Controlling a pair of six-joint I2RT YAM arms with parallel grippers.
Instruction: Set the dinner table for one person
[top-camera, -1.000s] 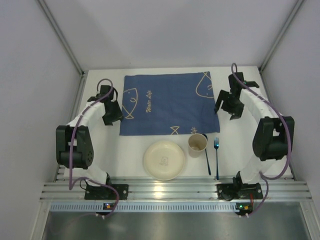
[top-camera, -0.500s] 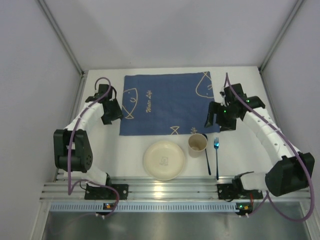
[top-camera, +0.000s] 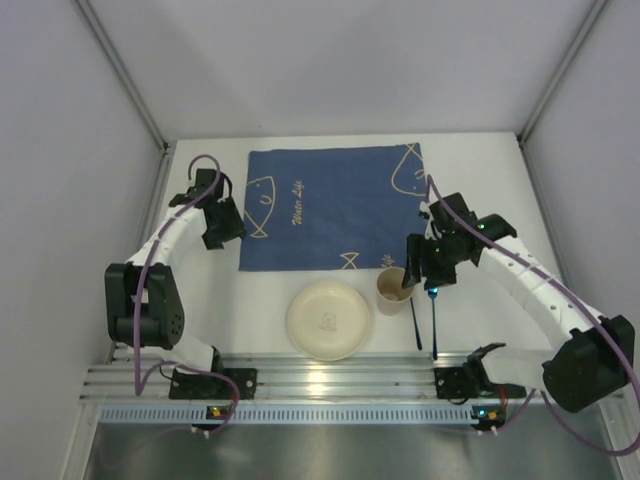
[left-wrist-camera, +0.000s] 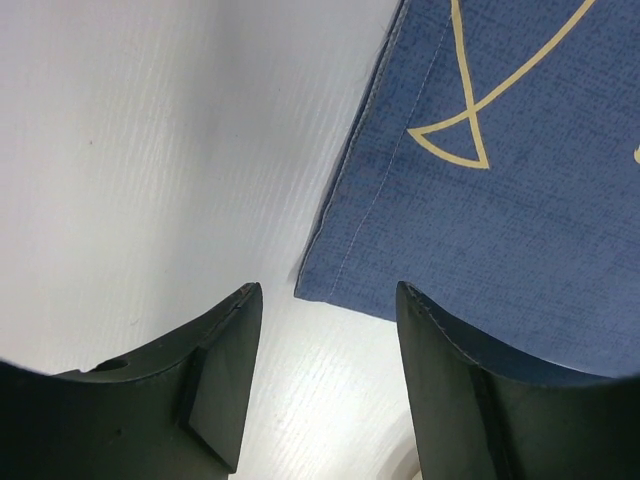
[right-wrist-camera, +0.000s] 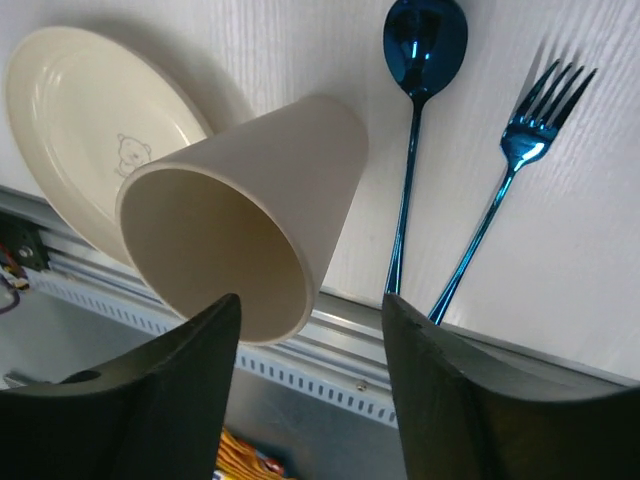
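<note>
Left jaws hang parted over the cloth (left-wrist-camera: 520, 180) corner. Right jaws, parted and empty, frame the cup (right-wrist-camera: 280, 170), with plate (right-wrist-camera: 90, 130) beyond-left and spoon (right-wrist-camera: 420, 60) and fork (right-wrist-camera: 530, 120) beyond-right. The white surface (top-camera: 480, 165) lies beneath both. Nothing sits on the cloth, so the setting looks barely begun.

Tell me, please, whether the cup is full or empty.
Empty: the right wrist view looks into the cup, and its pale inside is bare. It stands upright on the dinner table, mouth up.
</note>
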